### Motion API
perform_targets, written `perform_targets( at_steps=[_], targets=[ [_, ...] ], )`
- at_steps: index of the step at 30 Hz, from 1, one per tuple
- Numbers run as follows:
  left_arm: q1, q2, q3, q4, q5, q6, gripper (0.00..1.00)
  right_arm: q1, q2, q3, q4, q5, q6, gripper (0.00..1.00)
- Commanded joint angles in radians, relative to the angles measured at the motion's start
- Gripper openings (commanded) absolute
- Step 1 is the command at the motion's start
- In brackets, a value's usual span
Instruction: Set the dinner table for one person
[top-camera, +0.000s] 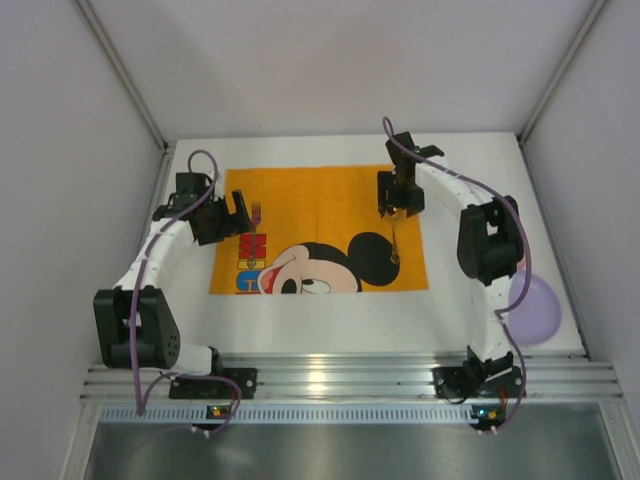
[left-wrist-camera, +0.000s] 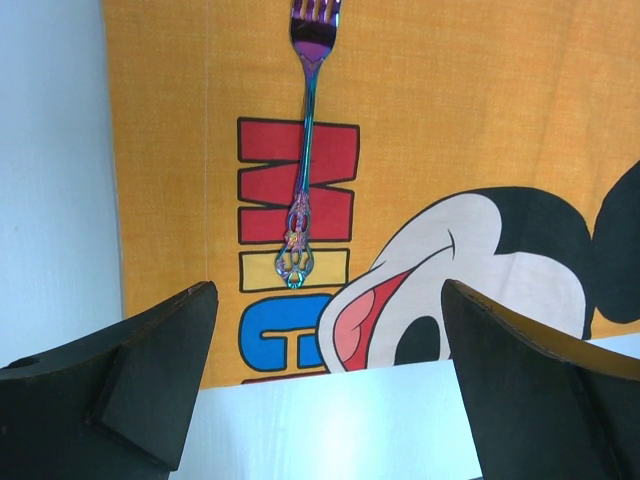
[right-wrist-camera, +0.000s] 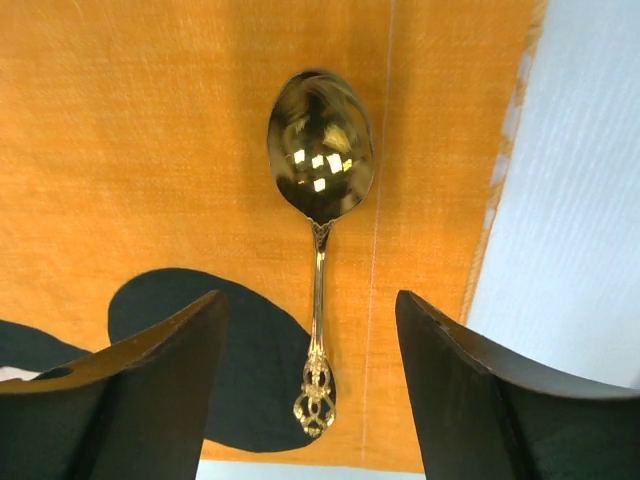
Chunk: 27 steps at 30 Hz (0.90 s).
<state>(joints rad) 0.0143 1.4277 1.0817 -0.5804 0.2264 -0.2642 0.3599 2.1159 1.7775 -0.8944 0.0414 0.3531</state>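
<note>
An orange Mickey Mouse placemat (top-camera: 320, 200) lies on the white dinner table (top-camera: 330, 325). An iridescent fork (left-wrist-camera: 305, 150) lies on the mat's left side, tines pointing away, across the red and yellow letters. My left gripper (left-wrist-camera: 328, 292) hovers open short of the fork's handle end and holds nothing. A gold spoon (right-wrist-camera: 320, 190) lies flat on the mat's right side (right-wrist-camera: 150, 150), near its edge. My right gripper (right-wrist-camera: 310, 300) is open, with its fingers (right-wrist-camera: 160, 380) above the spoon's bowl end and not touching it. From above, both grippers (top-camera: 232, 215) (top-camera: 400, 195) hang over the mat.
A pale purple plate (top-camera: 535, 305) sits on the table at the right, partly behind the right arm. White walls close in the table on the left, back and right. An aluminium rail with the arm bases (top-camera: 330, 380) runs along the near edge.
</note>
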Motion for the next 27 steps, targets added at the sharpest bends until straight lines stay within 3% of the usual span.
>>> perform_targets(
  at_steps=[1, 7, 13, 27],
  targets=[
    [0.0, -0.041, -0.025, 0.016, -0.001, -0.009, 0.99, -0.004, -0.085, 0.085, -0.047, 0.073, -0.019, 0.7],
    [0.001, -0.038, -0.054, 0.06, 0.025, -0.029, 0.99, -0.091, -0.24, 0.051, -0.155, 0.188, -0.006, 0.7],
    [0.001, -0.015, -0.103, 0.146, 0.06, -0.053, 0.99, -0.137, -0.372, -0.114, -0.301, 0.467, -0.009, 0.7],
    [0.0, 0.094, -0.103, 0.246, 0.14, -0.069, 0.99, -0.151, -0.375, -0.308, -0.396, 0.588, 0.029, 0.7]
  ],
)
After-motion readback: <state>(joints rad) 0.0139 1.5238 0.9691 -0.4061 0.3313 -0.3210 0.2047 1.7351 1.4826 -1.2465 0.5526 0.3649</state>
